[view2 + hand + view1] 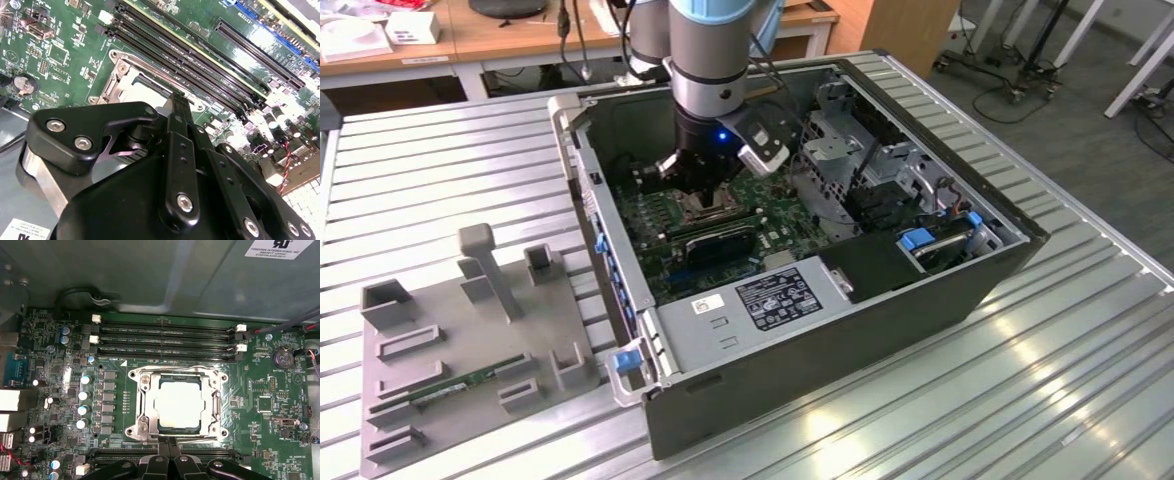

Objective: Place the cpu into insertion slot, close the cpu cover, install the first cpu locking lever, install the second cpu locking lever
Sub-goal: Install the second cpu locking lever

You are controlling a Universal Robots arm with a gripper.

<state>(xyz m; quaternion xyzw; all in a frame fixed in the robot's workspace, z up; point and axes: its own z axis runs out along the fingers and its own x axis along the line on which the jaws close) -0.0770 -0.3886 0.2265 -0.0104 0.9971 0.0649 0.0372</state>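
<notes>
Cpu (179,404) sits flat inside the insertion slot (145,412), which you find just below the middle of the first wrist view; its pale metal top shows through the window of the cpu cover (179,374), and that silvery frame lies down over the socket; the green motherboard (260,400) spreads all around it, with long black memory slots (165,340) running across the frame above the socket; at the bottom centre of that view the gripper (167,442) has its two black fingers pressed together with no gap, holding nothing, their tip just at the lower edge of the socket frame; in the second wrist view you see the same fingers (181,107) reaching to the socket's rim at mid-frame; in the exterior view the arm stands upright in the upper centre, its gripper (707,195) lowered into the open computer case (961,290) on the slatted metal table (1067,400); at the lower left of that frame a grey fixture tray (467,340) carries a green memory stick (460,385).
</notes>
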